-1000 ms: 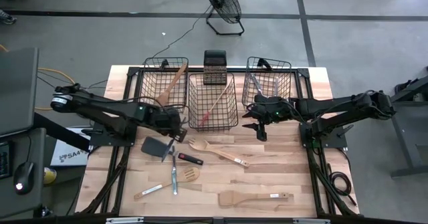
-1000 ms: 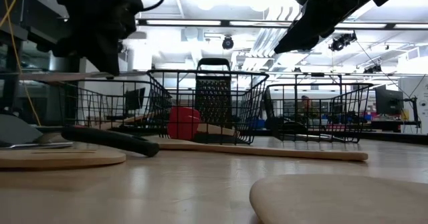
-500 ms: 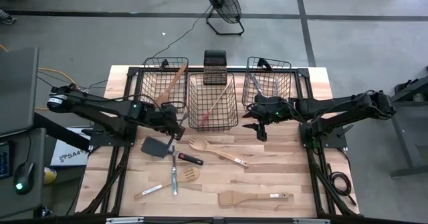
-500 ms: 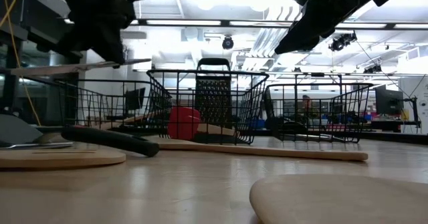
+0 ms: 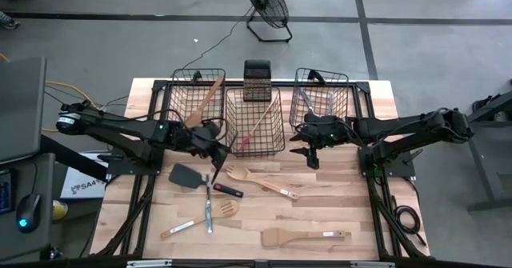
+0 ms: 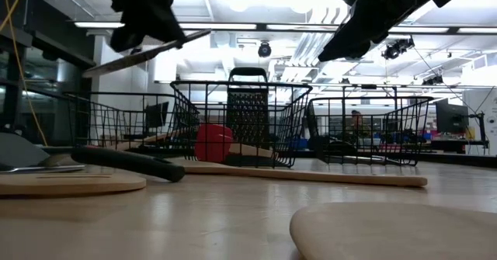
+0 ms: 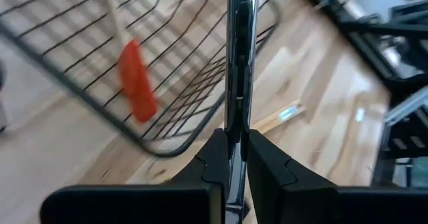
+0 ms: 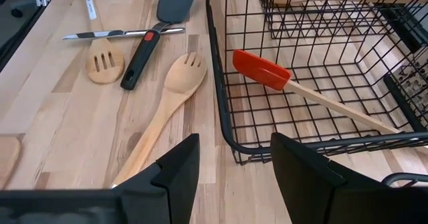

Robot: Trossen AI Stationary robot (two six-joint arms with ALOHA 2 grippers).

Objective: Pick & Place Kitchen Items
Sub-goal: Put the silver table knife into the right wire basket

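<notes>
silver cutlery piece [image 7: 239, 57] pinched aslant in left hand [image 7: 234, 158].

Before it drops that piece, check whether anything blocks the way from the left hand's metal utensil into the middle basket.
Nothing visible does. The left hand is shut on the metal utensil, held above the middle basket's near-left rim. The basket is open-topped, with a red spatula lying inside and a black grater standing at the back.

bench [image 5: 320, 212]: pale wood, plank stripes
baskets [image 8: 321, 70]: black wire grid
spatula in the middle basket [image 8: 261, 70]: red head, pale handle
fork [image 8: 180, 80]: pale wood
left tool's [image 7: 232, 150] knife [image 7: 239, 43]: silver
</notes>
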